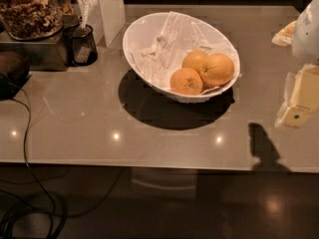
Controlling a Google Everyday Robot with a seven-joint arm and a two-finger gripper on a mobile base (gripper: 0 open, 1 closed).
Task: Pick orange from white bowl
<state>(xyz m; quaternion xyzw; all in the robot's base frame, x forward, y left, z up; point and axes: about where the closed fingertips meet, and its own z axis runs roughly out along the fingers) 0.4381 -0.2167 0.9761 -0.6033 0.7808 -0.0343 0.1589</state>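
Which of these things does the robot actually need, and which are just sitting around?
Needed: orange, white bowl holding it, end effector at the right edge.
Lying about: two smaller oranges, dark mesh cup, glass jar, black cable.

Pincer (pixel 299 106) right of white bowl (pixel 139 34)

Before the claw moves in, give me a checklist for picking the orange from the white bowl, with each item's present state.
1. Orange in view, top uncovered: ok.
2. It lies inside the white bowl, on the crumpled paper: ok.
3. Room around it: not ok, two other oranges crowd its left side.
4. Claw above the orange: not ok, it is at the right edge of the view, apart from the bowl.
5. Mesh cup out of the way: ok, it stands apart, left of the bowl.
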